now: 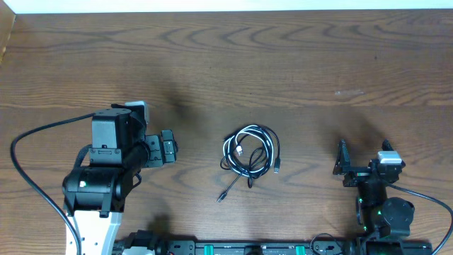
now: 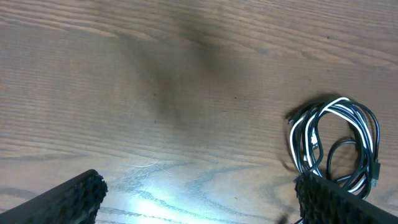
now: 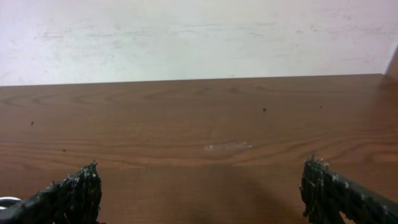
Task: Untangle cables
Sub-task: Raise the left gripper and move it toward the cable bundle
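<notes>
The cables lie as one small coil at the table's centre: black cords looped together with a white one. One black tail with a plug trails toward the front. My left gripper is open to the left of the coil, pointing at bare wood beside it and not touching it. In the left wrist view the cables lie at the right, partly behind the right finger, and the left gripper has only bare wood between its fingers. My right gripper is open to the right of the coil. The right gripper faces the far edge; only a bit of the coil shows there, at the lower left.
Wooden table with a pale wall behind its far edge. A thick black arm cable loops at the left. The arms' base rail runs along the front edge.
</notes>
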Robot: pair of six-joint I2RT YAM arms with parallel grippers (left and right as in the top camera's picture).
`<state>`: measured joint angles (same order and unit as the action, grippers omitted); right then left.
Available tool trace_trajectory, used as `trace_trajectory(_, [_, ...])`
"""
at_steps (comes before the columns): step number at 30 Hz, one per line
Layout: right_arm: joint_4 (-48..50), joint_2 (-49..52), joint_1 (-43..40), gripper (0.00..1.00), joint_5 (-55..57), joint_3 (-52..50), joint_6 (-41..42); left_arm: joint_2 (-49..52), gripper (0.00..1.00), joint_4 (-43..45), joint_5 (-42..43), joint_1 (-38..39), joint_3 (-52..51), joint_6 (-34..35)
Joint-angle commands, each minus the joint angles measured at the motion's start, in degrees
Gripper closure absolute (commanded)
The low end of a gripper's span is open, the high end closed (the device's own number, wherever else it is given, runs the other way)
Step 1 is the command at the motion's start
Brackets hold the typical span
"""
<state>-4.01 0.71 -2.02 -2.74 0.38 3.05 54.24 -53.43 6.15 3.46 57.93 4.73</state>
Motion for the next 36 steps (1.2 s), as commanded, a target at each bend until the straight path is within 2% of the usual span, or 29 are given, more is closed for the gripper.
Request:
trace_trajectory(1, [-0.28,-0.44,-0.24,0.01,0.70,-0.04,0.76,0.00,0.02,0.68,0.76,-0.17,1.66,0.68])
trace_trajectory(23, [-0.28,-0.44,-0.24,0.01,0.70,-0.04,0.76,1.62,0.02,6.27,0.98,-0.17,1.84,0.66])
trace_trajectory(36, [-0.28,-0.42,-0.24,0.01,0.70,-0.04,0.76,6.14,0.02,7.48,1.11,-0.17,6.32,0.39])
